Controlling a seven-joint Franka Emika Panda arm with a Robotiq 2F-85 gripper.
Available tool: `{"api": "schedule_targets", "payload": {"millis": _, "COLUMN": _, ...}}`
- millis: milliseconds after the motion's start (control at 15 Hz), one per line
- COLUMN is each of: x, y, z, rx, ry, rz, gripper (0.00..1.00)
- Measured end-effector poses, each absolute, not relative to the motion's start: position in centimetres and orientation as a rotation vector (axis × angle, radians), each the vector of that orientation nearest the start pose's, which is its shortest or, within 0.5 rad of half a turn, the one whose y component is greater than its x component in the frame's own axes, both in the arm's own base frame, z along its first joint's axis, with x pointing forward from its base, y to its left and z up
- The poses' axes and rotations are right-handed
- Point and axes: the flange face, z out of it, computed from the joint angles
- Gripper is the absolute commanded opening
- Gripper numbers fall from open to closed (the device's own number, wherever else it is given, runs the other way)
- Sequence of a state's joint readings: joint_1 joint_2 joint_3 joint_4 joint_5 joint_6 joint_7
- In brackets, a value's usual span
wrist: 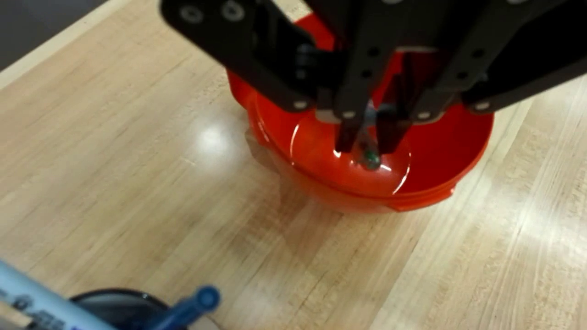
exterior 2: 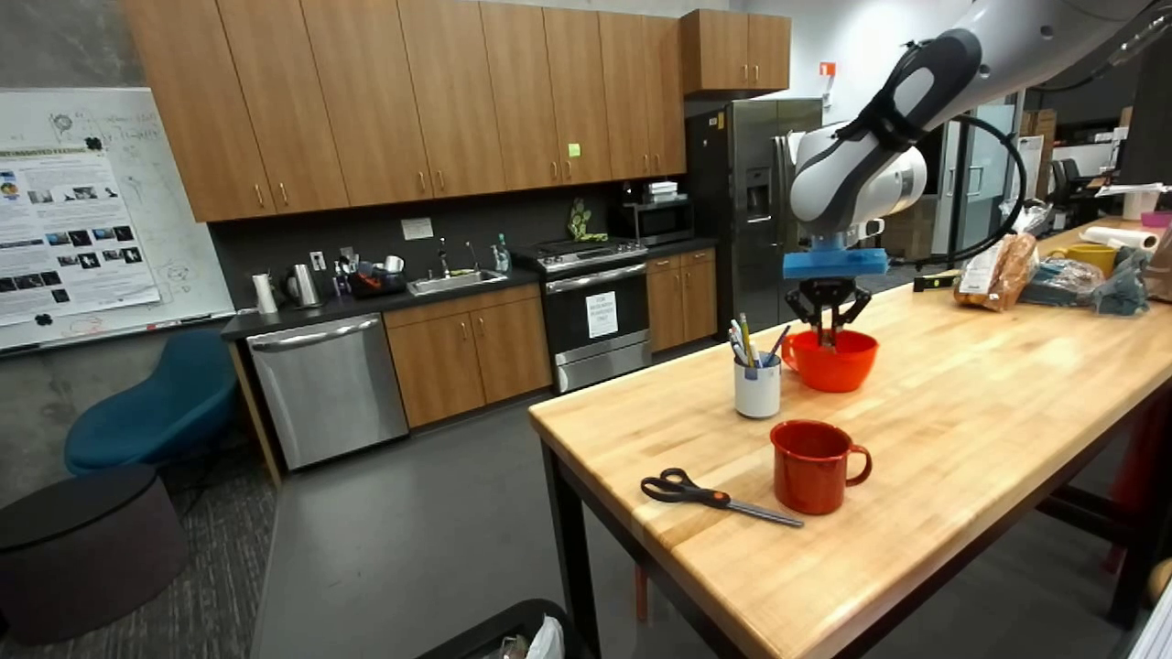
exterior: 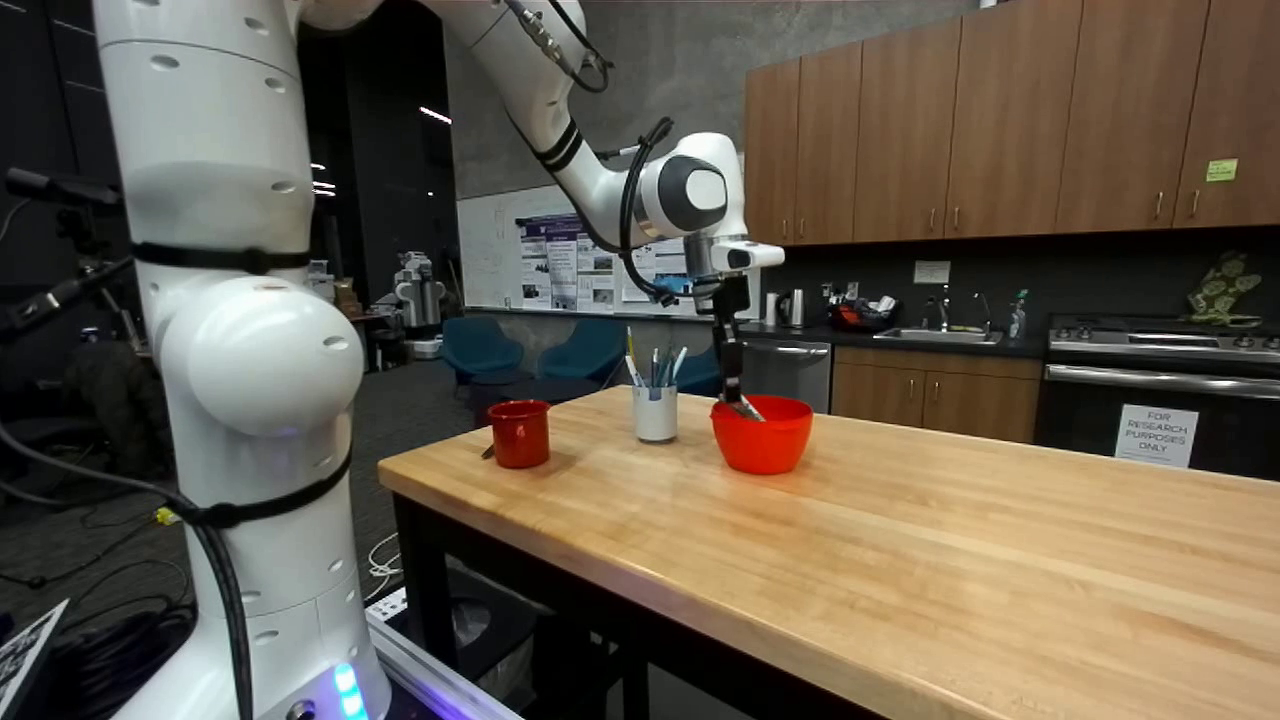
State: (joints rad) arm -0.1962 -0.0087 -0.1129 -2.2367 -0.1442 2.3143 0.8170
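Note:
A red-orange bowl [exterior: 763, 447] [exterior 2: 835, 369] stands on the wooden table in both exterior views. My gripper [wrist: 368, 143] points down into it, with its fingertips inside the rim. Between the fingertips is a slim greyish item [wrist: 370, 158] with a green end, looking like a marker, and the jaws are closed on it with only a narrow gap. In an exterior view its pale side [exterior: 746, 408] shows slanting from the fingertips at the bowl's rim. Most of the item is hidden by the fingers, so I cannot tell whether it touches the bowl's bottom.
Close by the bowl stands a white cup [exterior 2: 757, 392] of pens and pencils. A red mug [exterior 2: 811, 469] and black-handled scissors [exterior 2: 700, 492] are near the table's end. A bread bag [exterior 2: 1003, 273] and other packages lie along the table's far part.

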Motion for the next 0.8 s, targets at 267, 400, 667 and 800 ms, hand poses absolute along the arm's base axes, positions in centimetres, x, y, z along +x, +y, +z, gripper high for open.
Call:
{"api": "schedule_targets", "payload": {"millis": 267, "x": 51.2, "y": -16.4, "z": 41.9, "rx": -2.769, "ry": 1.598, "rz": -0.223, "gripper": 0.04}}
{"api": "schedule_targets", "payload": {"millis": 400, "x": 51.3, "y": -16.4, "z": 43.5, "rx": -2.762, "ry": 1.599, "rz": -0.238, "gripper": 0.04}}
{"api": "schedule_targets", "payload": {"millis": 667, "x": 51.7, "y": -16.0, "z": 45.4, "rx": -2.720, "ry": 1.610, "rz": -0.200, "gripper": 0.04}}
{"api": "schedule_targets", "payload": {"millis": 800, "x": 51.8, "y": -15.6, "z": 46.2, "rx": -2.683, "ry": 1.601, "rz": -0.152, "gripper": 0.04}}
